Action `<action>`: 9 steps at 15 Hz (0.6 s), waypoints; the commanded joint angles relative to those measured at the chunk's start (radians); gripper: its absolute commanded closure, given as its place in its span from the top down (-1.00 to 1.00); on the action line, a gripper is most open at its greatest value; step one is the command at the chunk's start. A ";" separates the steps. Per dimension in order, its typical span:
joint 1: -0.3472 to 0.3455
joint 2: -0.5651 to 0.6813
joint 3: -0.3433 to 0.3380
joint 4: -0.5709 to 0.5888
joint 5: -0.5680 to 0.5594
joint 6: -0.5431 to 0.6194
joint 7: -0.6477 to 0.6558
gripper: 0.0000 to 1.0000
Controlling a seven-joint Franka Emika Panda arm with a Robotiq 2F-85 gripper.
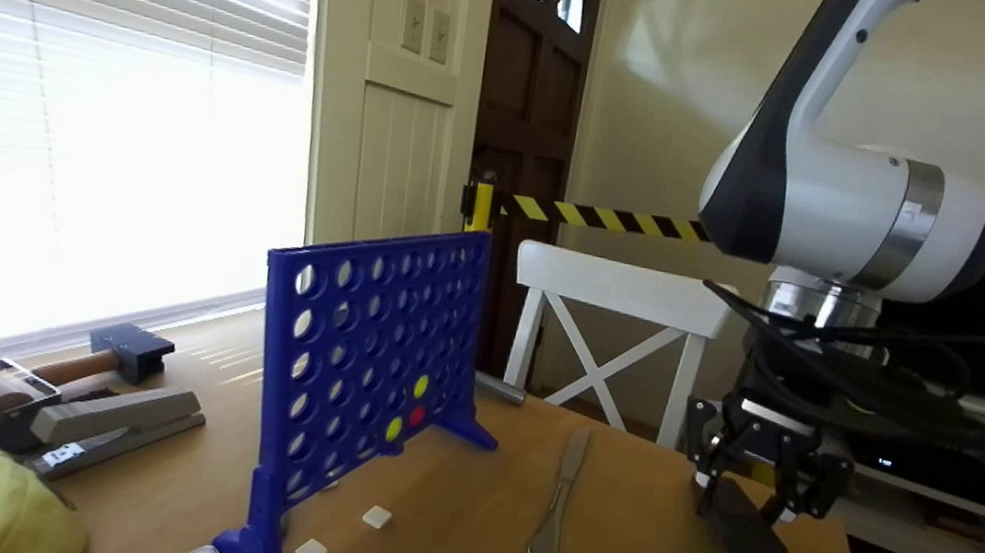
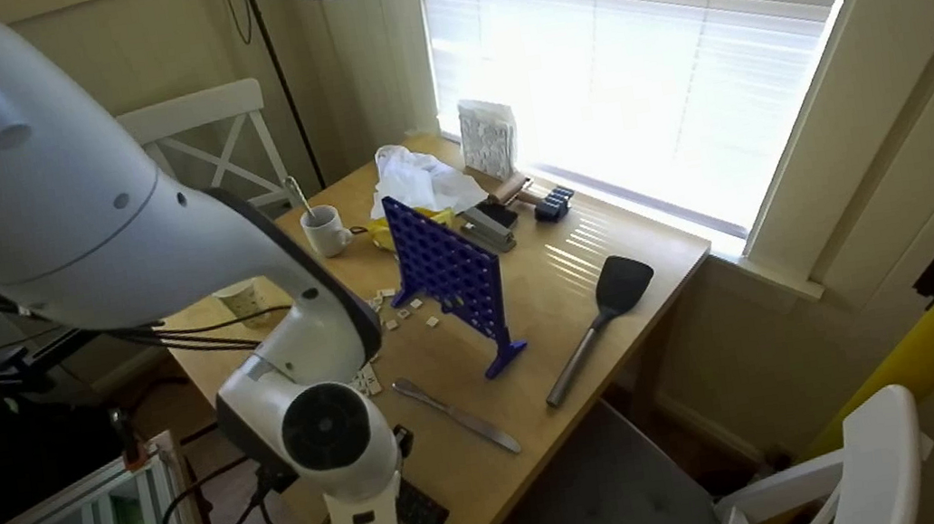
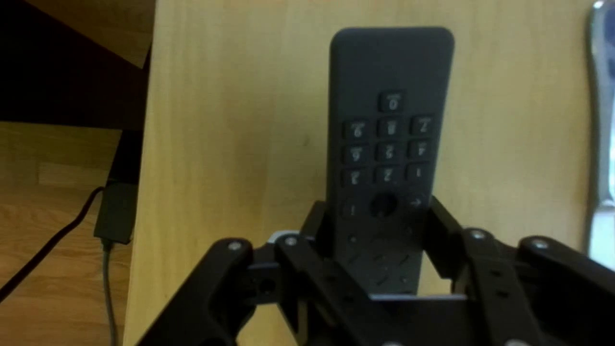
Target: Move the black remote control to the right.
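Note:
The black remote control (image 3: pixel 389 158) is a dark slab with number keys, seen in the wrist view between the fingers. My gripper (image 3: pixel 377 230) is shut on its long sides near its lower half; the lower end is partly hidden by the gripper. In an exterior view the remote (image 1: pixel 747 526) hangs tilted from my gripper (image 1: pixel 742 502), over the table near its edge; whether it touches the table is hard to tell. In an exterior view the remote (image 2: pixel 421 510) shows partly from behind the arm, near the table corner; the fingers are mostly hidden there.
A table knife (image 2: pixel 457 416) lies beside the remote. The blue grid frame (image 2: pixel 450 273) stands mid-table with white letter tiles (image 1: pixel 377 517) by it. A spatula (image 2: pixel 604 325) lies near the window side. A white chair (image 1: pixel 621 291) stands at the table's end.

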 commanded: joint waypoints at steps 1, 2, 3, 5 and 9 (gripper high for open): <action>0.003 0.021 0.007 0.000 0.003 0.020 -0.023 0.01; 0.005 0.039 0.010 0.000 0.003 0.032 -0.034 0.01; 0.006 0.049 0.012 0.001 0.003 0.038 -0.040 0.01; 0.010 0.054 0.016 0.003 0.006 0.036 -0.037 -0.49; -0.007 0.053 0.043 0.023 0.077 -0.006 -0.018 -0.49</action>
